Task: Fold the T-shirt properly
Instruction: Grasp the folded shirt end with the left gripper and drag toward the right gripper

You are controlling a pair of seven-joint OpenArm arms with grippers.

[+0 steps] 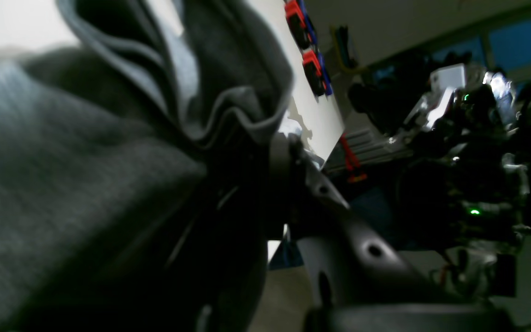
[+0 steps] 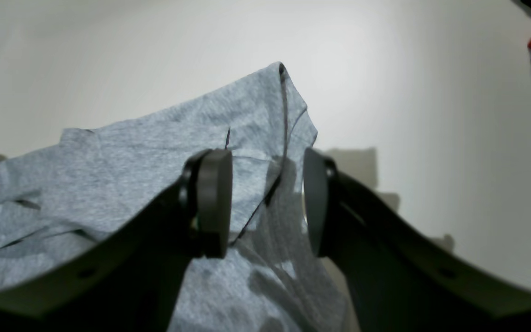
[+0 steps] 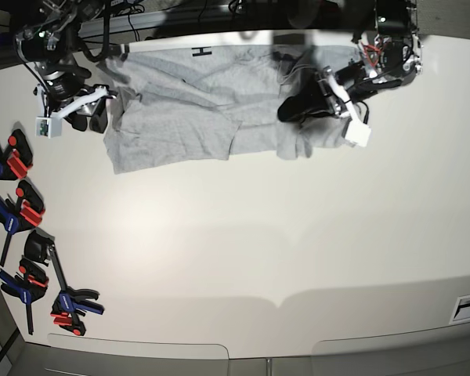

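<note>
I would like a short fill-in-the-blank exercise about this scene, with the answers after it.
1. The T-shirt is light ____ in colour.
2. The left gripper is shut on the ____.
3. The right gripper has its jaws ____.
4. The clamps have red and ____ parts.

Answers: grey; T-shirt; open; blue

A wide white table [image 3: 243,251] fills the view. A light grey T-shirt [image 3: 188,117] lies spread and rumpled along its far edge, a bit of black lettering showing near the top. Red, blue and black clamps [image 3: 19,207] lie in a row along the table's left edge.
</note>
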